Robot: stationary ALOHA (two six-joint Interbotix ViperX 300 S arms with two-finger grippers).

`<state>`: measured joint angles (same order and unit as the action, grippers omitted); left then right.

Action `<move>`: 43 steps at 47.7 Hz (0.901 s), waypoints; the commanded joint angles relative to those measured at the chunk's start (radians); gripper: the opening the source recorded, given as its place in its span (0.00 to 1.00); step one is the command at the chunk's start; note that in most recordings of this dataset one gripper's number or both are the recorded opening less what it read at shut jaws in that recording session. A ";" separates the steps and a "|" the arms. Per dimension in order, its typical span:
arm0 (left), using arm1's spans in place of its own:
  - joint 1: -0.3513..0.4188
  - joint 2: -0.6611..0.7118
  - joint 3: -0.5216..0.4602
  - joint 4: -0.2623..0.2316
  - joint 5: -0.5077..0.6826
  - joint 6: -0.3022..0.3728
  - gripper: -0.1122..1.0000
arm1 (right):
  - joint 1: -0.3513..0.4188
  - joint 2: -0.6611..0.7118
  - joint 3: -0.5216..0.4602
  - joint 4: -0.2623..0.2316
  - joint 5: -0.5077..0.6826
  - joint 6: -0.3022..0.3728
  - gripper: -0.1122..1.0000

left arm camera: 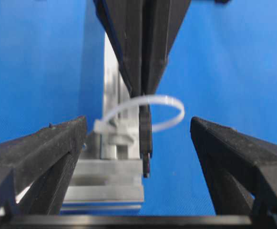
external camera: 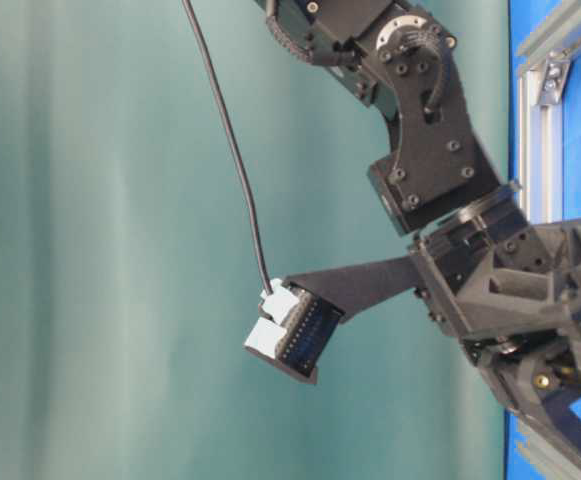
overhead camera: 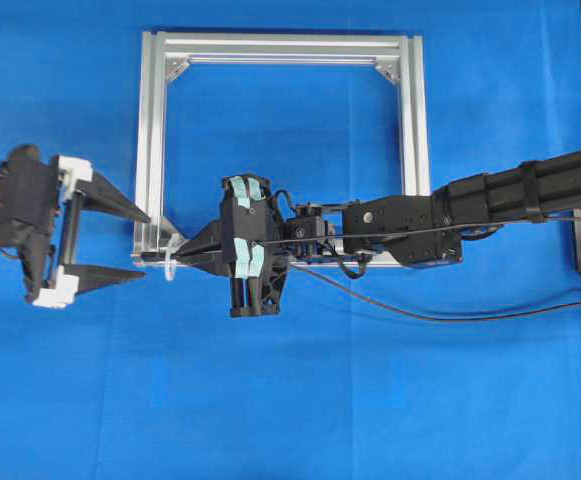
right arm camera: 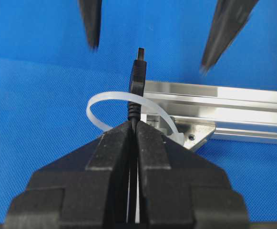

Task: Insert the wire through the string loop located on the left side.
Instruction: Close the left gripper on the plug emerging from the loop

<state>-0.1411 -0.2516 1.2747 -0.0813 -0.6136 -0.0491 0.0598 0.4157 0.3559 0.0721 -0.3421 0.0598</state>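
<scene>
**Operator:** Report status, starting at the left of the overhead view.

**Inspector:** The left gripper stood at the left edge with its jaws spread wide and nothing between them. Its fingertips pointed toward the lower-left corner of the aluminium frame, near it but not touching.

**Operator:** And the string loop?

**Inspector:** The string loop was fixed at that same frame corner, just right of the left gripper's fingertips. In the right wrist view, the plug end of the wire stood up through the loop, with its tip beyond the band on the far side. The left wrist view agreed: the plug hung down inside the loop's arc.

**Operator:** Right side?

**Inspector:** The right gripper was clamped shut on the wire just behind the plug. The rest of the wire trailed to the right across the blue table.

**Operator:** Assessment?

**Inspector:** In my judgement, insertion was achieved at the tip. Remaining: the left gripper taking the protruding plug and drawing more wire through.
</scene>
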 commanded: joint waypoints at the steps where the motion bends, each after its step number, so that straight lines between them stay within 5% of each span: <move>1: -0.005 0.048 -0.029 0.002 -0.032 -0.002 0.91 | -0.002 -0.020 -0.021 0.002 -0.002 0.002 0.06; 43: -0.006 0.123 -0.043 0.002 -0.054 0.000 0.89 | 0.003 -0.020 -0.021 0.000 -0.002 0.002 0.06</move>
<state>-0.1442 -0.1227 1.2441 -0.0813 -0.6642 -0.0491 0.0614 0.4142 0.3559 0.0721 -0.3421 0.0598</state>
